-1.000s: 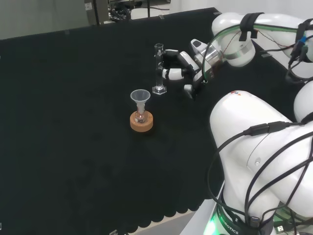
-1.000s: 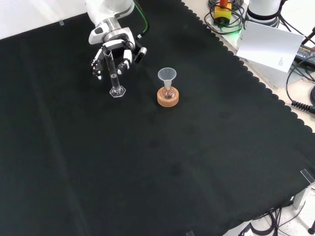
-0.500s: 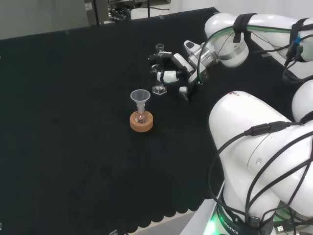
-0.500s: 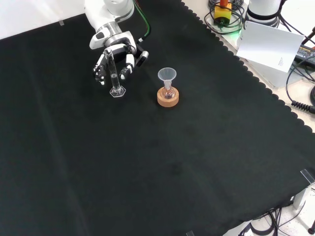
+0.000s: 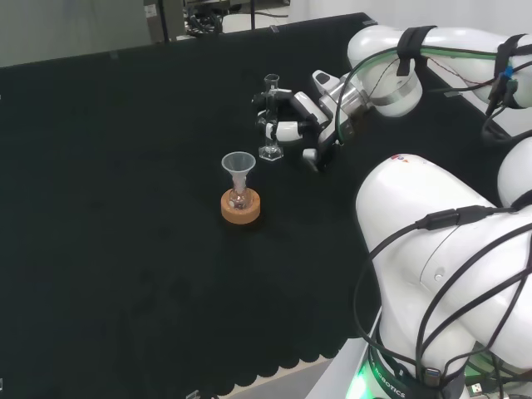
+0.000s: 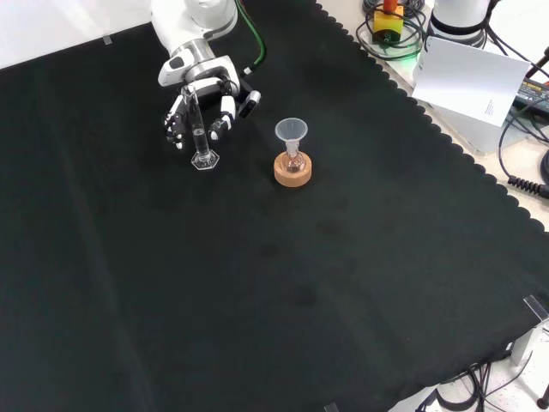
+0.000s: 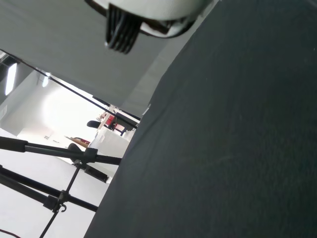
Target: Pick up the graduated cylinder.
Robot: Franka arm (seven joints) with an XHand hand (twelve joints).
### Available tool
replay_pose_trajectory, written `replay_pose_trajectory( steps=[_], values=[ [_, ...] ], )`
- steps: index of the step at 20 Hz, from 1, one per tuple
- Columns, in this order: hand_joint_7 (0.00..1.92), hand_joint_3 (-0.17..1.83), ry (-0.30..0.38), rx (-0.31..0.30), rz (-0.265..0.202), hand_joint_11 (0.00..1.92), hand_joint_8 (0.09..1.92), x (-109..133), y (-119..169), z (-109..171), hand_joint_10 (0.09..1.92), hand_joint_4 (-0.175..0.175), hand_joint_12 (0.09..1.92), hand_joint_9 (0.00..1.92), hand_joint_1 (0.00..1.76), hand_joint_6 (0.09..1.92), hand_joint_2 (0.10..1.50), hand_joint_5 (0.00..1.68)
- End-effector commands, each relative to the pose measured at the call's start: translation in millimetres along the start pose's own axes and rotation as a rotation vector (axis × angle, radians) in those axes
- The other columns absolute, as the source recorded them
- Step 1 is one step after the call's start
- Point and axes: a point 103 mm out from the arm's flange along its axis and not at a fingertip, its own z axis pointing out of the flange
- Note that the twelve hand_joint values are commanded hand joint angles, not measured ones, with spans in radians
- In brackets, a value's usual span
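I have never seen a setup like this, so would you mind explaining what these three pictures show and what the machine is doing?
It is one white robot arm at a bench covered with black cloth. Instead of a claw it carries a black and white hand with fingers and a thumb.

One picture is taken from behind and above the arm's base, so the big white shapes at its right are the arm itself. Another looks down from the front. The third comes from a camera at the wrist and takes in cloth and the room behind.

On the cloth stand a tall, thin glass measuring cylinder and a small flask with a funnel in it, resting on a cork ring.

The fingers are around the cylinder, whose foot looks to be on the cloth.
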Motion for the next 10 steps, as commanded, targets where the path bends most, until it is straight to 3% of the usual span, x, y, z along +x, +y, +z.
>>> replay_pose_trajectory(
  steps=[1, 10],
  values=[
    [0.64, 0.66, 0.001, 0.005, 0.002, 0.53, 0.57, -2.6, -3.3, -9.3, 0.46, 0.037, 1.26, 0.84, 1.08, 0.61, 0.66, 0.68],
    [0.65, 0.66, 0.000, -0.008, 0.005, 0.53, 0.57, -2.6, -6.5, -13.5, 0.46, 0.036, 1.26, 0.84, 1.07, 0.61, 0.66, 0.67]
  ],
)
